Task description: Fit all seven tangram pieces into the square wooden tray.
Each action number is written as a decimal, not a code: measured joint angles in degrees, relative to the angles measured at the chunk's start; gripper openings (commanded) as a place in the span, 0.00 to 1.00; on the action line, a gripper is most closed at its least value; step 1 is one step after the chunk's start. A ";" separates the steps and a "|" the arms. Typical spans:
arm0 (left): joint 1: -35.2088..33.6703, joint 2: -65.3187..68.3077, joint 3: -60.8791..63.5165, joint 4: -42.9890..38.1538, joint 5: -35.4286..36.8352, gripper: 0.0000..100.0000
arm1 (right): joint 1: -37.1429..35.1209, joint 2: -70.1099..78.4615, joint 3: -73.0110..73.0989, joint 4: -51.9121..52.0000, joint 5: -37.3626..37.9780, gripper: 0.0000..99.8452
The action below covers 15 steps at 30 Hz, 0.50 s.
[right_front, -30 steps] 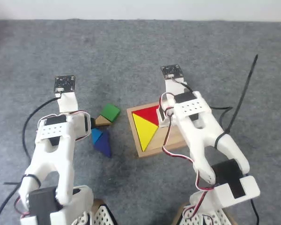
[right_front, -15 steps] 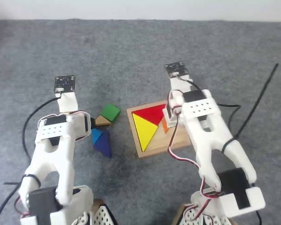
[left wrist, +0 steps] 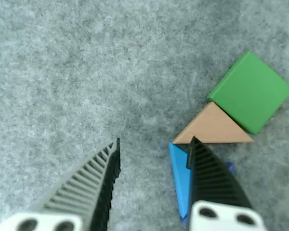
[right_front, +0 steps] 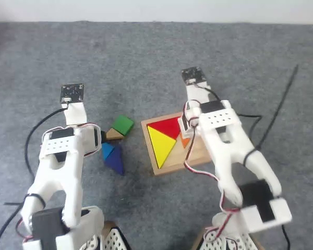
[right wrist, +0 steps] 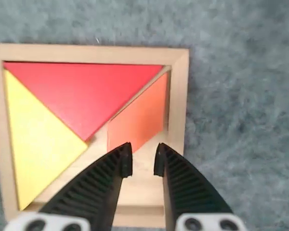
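Square wooden tray (right_front: 161,170) is seen on grey tabletop (right_front: 146,62), with red triangle (right wrist: 86,91), yellow triangle (right wrist: 36,139) and orange parallelogram (right wrist: 139,118) laid inside | right claw (right wrist: 142,147) is held over the parallelogram, narrowly parted, empty | left claw (left wrist: 155,140) is spread wide, empty, beside green square (left wrist: 250,91), tan triangle (left wrist: 213,127) and blue triangle (left wrist: 179,178) outside the tray.

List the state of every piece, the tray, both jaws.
tray: partly filled
red triangle: in tray
yellow triangle: in tray
orange piece: in tray
green square: outside tray
tan triangle: outside tray
light blue triangle: outside tray
dark blue piece: outside tray
left jaws: open, empty
right jaws: slightly open, empty
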 measured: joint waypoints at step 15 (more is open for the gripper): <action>0.00 0.00 0.00 0.00 0.00 0.22 | -2.46 6.51 -2.29 0.62 -0.18 0.09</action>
